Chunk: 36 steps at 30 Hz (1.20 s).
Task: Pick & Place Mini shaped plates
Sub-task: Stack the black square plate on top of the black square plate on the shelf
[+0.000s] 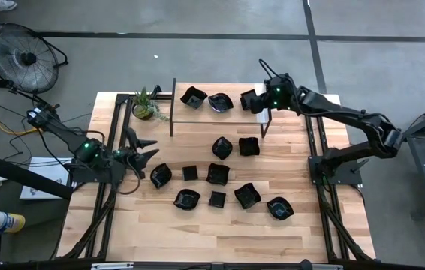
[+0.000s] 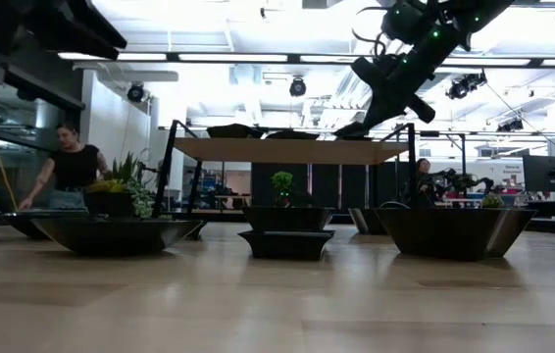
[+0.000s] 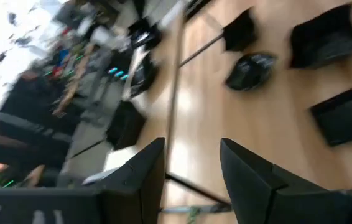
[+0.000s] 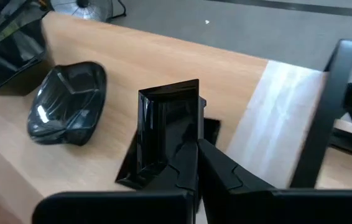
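My right gripper hung over the raised wooden shelf in the upper middle of the high view, its fingers pinched on a glossy black square plate; in the right wrist view that plate stood tilted on edge, its flat angular walls catching the light, just above the pale grain of the shelf top; beside it lay a rounded, faceted black plate, and a third plate sat left of that on the same shelf; my left gripper waited at the left of the table, its dark fingers spread apart over bare wood; the other mini shaped plates lay scattered across the middle and lower centre of the planked tabletop, square, wavy-rimmed and rounded, all shiny black; a small green potted plant stood at the shelf's left end.
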Each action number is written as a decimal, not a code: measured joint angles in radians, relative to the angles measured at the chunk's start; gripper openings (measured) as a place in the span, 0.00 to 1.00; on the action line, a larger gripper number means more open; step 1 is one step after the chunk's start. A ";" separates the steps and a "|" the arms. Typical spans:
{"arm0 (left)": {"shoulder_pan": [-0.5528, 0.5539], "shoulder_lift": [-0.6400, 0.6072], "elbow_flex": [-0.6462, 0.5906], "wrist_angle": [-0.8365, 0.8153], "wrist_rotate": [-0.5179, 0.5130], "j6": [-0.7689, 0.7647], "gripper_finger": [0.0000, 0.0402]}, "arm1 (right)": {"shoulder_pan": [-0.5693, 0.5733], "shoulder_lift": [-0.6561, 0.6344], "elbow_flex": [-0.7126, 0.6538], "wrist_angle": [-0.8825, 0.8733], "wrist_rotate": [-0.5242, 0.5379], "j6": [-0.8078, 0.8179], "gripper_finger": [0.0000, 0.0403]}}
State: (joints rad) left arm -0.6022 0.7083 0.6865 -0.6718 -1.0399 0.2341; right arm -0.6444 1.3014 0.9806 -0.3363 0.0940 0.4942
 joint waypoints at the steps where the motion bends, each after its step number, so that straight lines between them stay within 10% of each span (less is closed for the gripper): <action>1: 0.000 -0.009 0.000 0.015 0.034 0.019 0.37 | -0.006 0.000 0.000 0.000 0.000 0.000 0.00; 17: 0.000 -0.251 -0.128 0.351 0.352 0.277 0.37 | -0.037 0.000 0.000 0.019 -0.132 0.005 0.00; 36: 0.001 -0.299 -0.236 0.443 0.325 0.259 0.37 | -0.063 0.000 0.000 -0.027 -0.172 0.019 0.02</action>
State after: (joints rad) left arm -0.6014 0.4095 0.4503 -0.2284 -0.7147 0.4934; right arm -0.7074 1.3018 0.9806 -0.3634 -0.0778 0.5136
